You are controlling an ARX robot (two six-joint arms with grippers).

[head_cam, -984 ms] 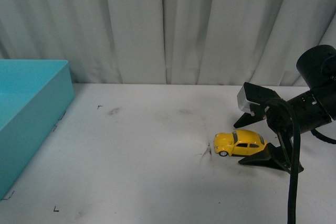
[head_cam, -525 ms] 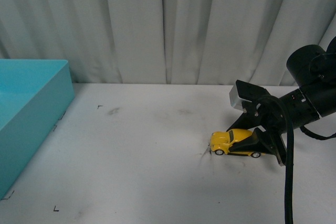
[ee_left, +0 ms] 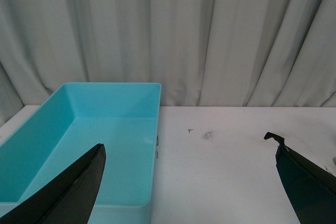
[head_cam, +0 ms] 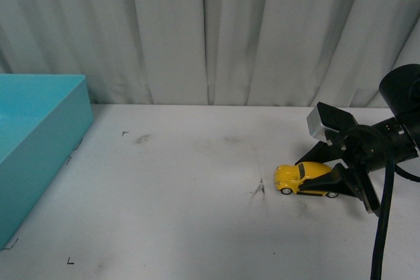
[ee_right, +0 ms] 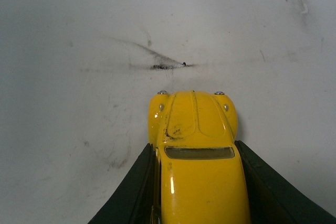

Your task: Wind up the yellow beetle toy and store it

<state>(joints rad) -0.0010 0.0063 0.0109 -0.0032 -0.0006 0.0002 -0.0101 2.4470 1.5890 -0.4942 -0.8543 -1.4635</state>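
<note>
The yellow beetle toy (head_cam: 303,178) stands on the white surface (head_cam: 164,201) at the right side, with its nose pointing left toward a dark scuff mark (head_cam: 260,189). The right end effector (head_cam: 314,176) has closed on it from behind. In the right wrist view one black finger presses on each flank of the body, and the bonnet sticks out in front of them. Its wheels seem to be touching the surface. I think this low grip on the sides is chosen so that the wheels can roll under pressure, which is how a pull-back motor is wound.

The left end effector (ee_left: 189,182) is spread wide and has hold of nothing. It hangs over the near edge of the teal bin (ee_left: 105,90), which is at the far left, well apart from the toy.

Compared with half a second ago, the toy and the right arm are further to the right. The nose was then just beside the scuff mark, and now a gap is between them. This looks like a backward winding stroke. The bin has not moved.
</note>
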